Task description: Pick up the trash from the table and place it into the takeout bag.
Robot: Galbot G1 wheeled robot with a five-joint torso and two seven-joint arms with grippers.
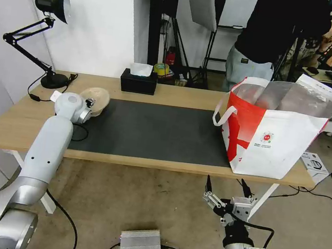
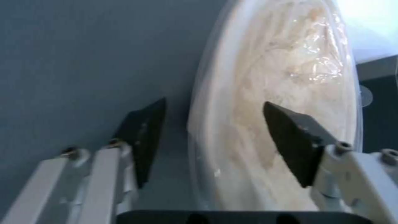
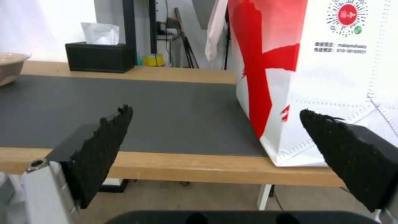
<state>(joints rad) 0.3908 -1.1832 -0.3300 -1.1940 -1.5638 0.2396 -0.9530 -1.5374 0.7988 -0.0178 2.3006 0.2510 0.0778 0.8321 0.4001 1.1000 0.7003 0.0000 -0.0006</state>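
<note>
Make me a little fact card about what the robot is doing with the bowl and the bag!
Left gripper: open, straddling the rim of the beige bowl, one finger outside, the other inside
Bowl place: left end of the dark mat, sitting upright
Right gripper: open, waiting below the table edge, holding nothing
Takeout bag: upright and open at the table's right end
Other things: black tissue box, black desk lamp at the back
</note>
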